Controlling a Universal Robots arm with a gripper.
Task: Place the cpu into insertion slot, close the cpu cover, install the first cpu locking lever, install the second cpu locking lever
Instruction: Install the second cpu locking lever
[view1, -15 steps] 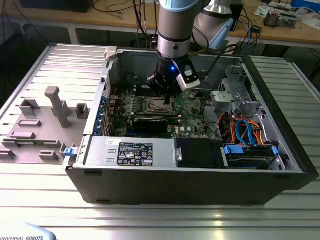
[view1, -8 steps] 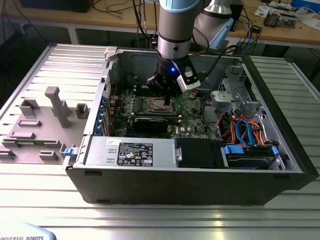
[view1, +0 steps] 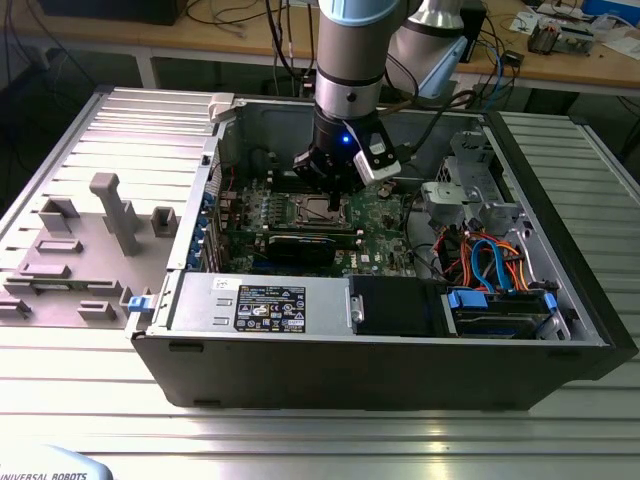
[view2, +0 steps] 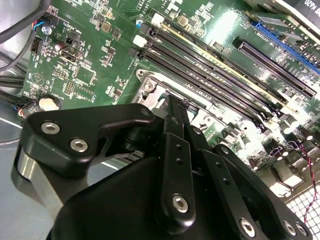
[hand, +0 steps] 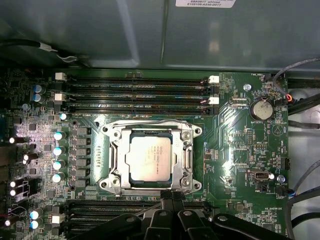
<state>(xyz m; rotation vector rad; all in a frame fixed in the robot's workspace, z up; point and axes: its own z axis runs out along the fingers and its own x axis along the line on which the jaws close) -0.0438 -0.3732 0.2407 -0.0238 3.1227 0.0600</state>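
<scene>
An open computer case (view1: 400, 340) lies on its side on a ribbed metal table (view1: 300, 440); in the exterior view a grey robot arm (view1: 350, 60) reaches straight down into the case from above; a green circuit board (hand: 240, 150) covers the floor of the case, with long thin black memory slots (hand: 135, 92) running across it on two sides of the socket; at the case's near edge sit a silver power supply (view1: 260, 300) and, toward the exterior view's right, a bundle of blue and orange cables (view1: 490, 262).

In the first wrist view the insertion slot (hand: 112, 155), a square socket with a silver rim, sits mid-board; the cpu cover (hand: 187, 157), a thin metal frame with a square window, lies flat down over it; the cpu (hand: 149, 156), silver-grey and square, rests inside the socket and shows through that window.

The gripper (hand: 172, 195) hangs just above the socket's edge, its black fingers (view2: 175, 120) drawn close together at the tips; they appear closed with nothing seen between them, their tips at the frame's rim; whether they touch it cannot be told.
</scene>
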